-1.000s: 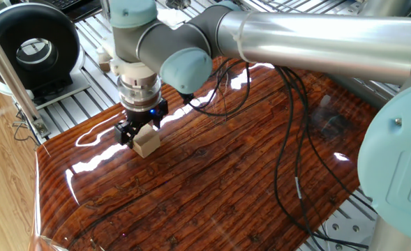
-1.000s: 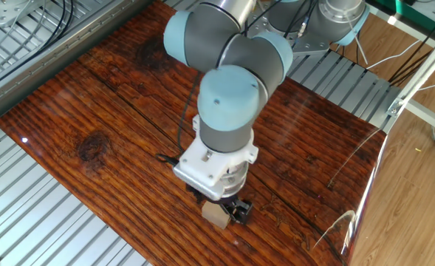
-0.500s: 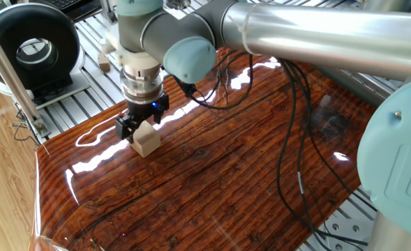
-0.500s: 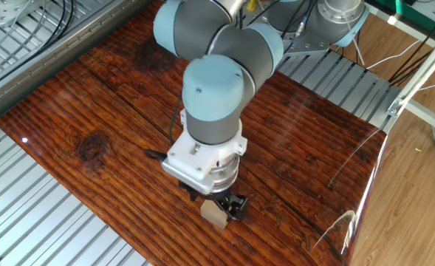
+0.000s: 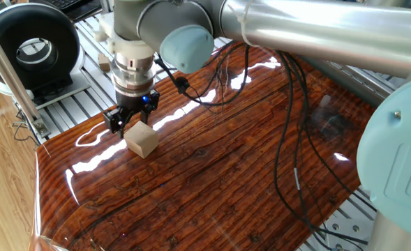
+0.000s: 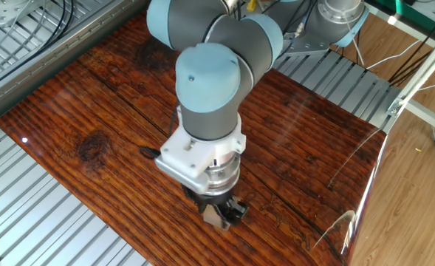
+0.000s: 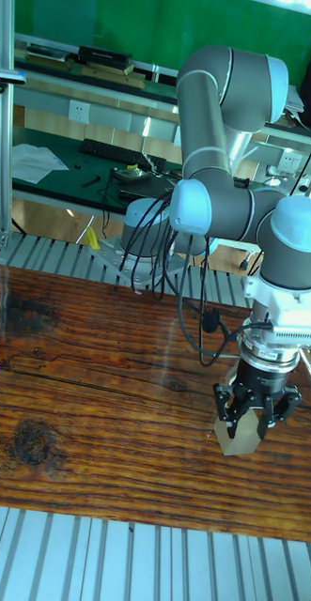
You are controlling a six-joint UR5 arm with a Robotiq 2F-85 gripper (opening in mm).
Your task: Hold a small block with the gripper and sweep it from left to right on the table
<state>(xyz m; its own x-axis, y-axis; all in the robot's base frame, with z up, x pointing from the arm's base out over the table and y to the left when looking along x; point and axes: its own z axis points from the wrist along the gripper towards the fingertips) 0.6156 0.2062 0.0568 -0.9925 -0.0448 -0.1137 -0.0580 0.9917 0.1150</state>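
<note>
Small block [image 5: 142, 141] rests on table [image 5: 247, 188] near its corner edge, gripper [image 5: 127, 120] just above and beside block — prongs spread, holding nothing. Judgement: block not gripped now, so grasp and left-to-right sweep both appear left to do

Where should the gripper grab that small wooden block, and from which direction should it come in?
Grip the small block across two opposite flat side faces, coming straight down from above. It rests flat on the table, a plain cube about as wide as the finger span, so parallel faces suit the gripper. The gripper already sits just above and behind it, fingers pointing down. The pictures show they are apart.
</note>
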